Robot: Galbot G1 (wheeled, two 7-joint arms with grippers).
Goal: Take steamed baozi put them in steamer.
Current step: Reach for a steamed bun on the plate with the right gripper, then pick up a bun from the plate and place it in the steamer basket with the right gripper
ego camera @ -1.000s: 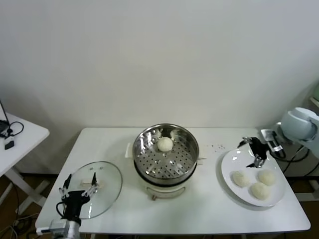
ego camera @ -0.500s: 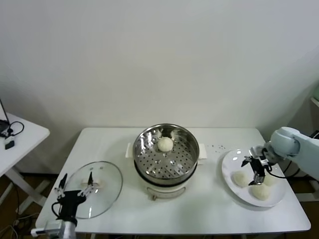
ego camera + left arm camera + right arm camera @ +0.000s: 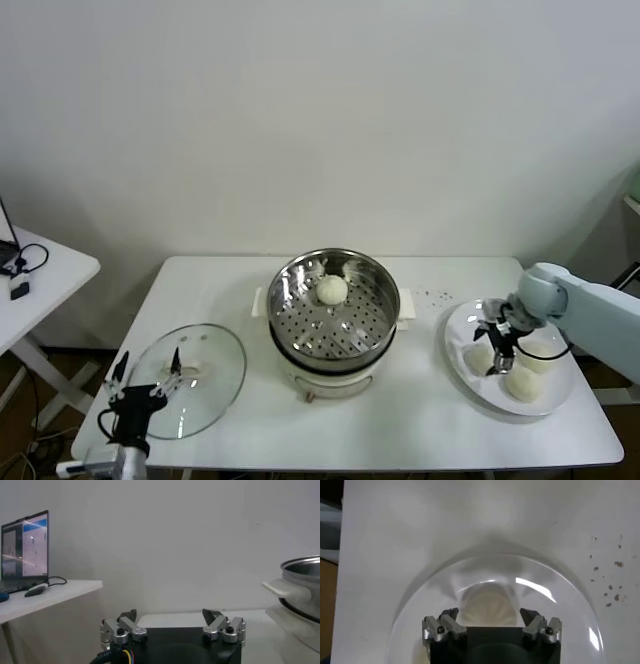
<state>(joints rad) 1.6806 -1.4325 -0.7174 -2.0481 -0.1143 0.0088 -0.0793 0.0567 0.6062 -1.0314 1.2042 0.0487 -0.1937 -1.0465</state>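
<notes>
The steel steamer (image 3: 330, 315) stands on its white cooker base at the table's middle, and its rim also shows in the left wrist view (image 3: 302, 569). One cream-white baozi (image 3: 331, 289) lies on its perforated floor. Three more lie on the white plate (image 3: 455, 335) at the right: a left one (image 3: 478, 358), a front one (image 3: 523, 384) and a right one (image 3: 541, 353). My right gripper (image 3: 493, 346) is open, low over the left one. In the right wrist view that baozi (image 3: 487, 604) sits between the open fingers of the gripper (image 3: 489, 615), not gripped. My left gripper (image 3: 147, 365) is open and empty at the front left.
The round glass lid (image 3: 195, 375) lies flat at the table's front left, beside my left gripper. A side table (image 3: 40, 280) with cables stands at far left, and a laptop (image 3: 25, 547) shows on it. Dark specks (image 3: 435, 294) dot the table behind the plate.
My right gripper has moved almost straight down, to over the plate's left baozi. My left gripper has moved slightly to the left.
</notes>
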